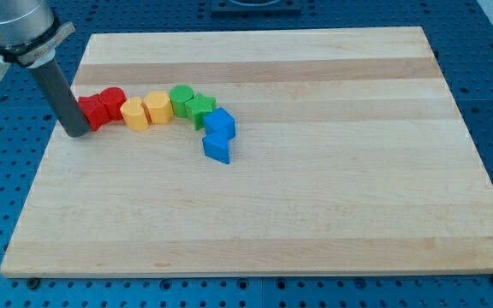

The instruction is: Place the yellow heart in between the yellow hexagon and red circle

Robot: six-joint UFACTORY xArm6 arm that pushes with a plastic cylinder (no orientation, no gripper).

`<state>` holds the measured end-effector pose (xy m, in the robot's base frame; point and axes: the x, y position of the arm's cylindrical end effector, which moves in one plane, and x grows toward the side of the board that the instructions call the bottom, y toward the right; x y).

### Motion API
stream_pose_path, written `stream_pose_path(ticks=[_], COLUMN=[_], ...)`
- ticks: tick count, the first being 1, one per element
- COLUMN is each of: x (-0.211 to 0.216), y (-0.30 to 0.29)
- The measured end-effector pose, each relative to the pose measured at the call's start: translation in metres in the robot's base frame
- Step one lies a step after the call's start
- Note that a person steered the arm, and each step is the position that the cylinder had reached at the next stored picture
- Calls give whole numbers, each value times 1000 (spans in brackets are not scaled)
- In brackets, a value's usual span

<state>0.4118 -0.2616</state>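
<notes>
Nearest the camera lay a blue block [217, 148], its shape unclear, touching a second blue block [222, 122] just above it. From there a curved chain ran toward the board's [315, 214] top-left corner: a green block [200, 109], a green cylinder [181, 98], the yellow hexagon [157, 107], the yellow heart [133, 112], the red circle [112, 100] and a red block [92, 112]. The heart sat between hexagon and circle, touching or nearly touching both. My tip [76, 133] stood against the red block's left side near the board's left edge; the rod carried no fingers
</notes>
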Motion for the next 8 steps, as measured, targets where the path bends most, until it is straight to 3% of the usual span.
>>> stream_pose_path(ticks=[4,5,6,7,8], x=[-117,-107,-64,-20,-5], y=[-1,-22,-26,14,27])
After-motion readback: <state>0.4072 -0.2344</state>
